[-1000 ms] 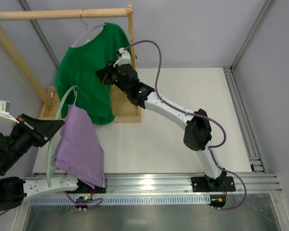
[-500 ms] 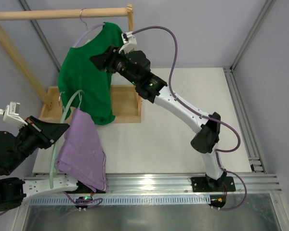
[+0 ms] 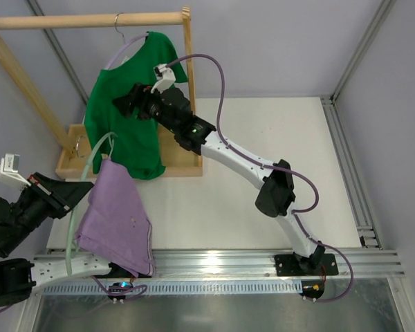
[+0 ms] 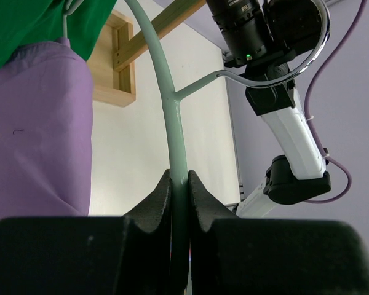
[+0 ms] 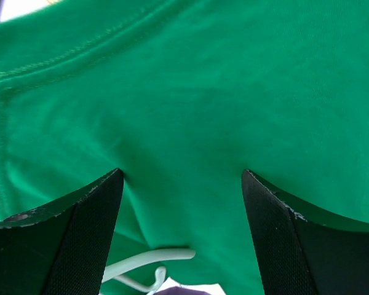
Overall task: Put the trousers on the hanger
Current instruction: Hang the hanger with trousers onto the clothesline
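The lilac trousers [image 3: 116, 214] hang draped over the pale mint hanger [image 3: 74, 221] at the table's left front. My left gripper [image 3: 87, 185] is shut on the hanger's thin bar [image 4: 172, 123], which runs up between its jaws [image 4: 179, 183]; the trousers [image 4: 37, 141] hang to the left of it. The hanger's hook [image 4: 307, 58] curves in front of the right arm. My right gripper [image 3: 122, 104] is open, its wide-apart fingers [image 5: 182, 175] close against the green top [image 5: 190, 92]. A hanger tip [image 5: 154, 257] and a sliver of lilac show below it.
The green top [image 3: 124, 124] hangs from a metal-hooked hanger on the wooden rail [image 3: 83, 19] of a rack, whose post [image 3: 189, 83] and base [image 3: 176, 153] stand right behind the right gripper. The white table [image 3: 263, 180] stretches to the right.
The right gripper went from shut to wide open and shifted left across the green top. The left arm, still clamped on the hanger, swayed slightly with the trousers.
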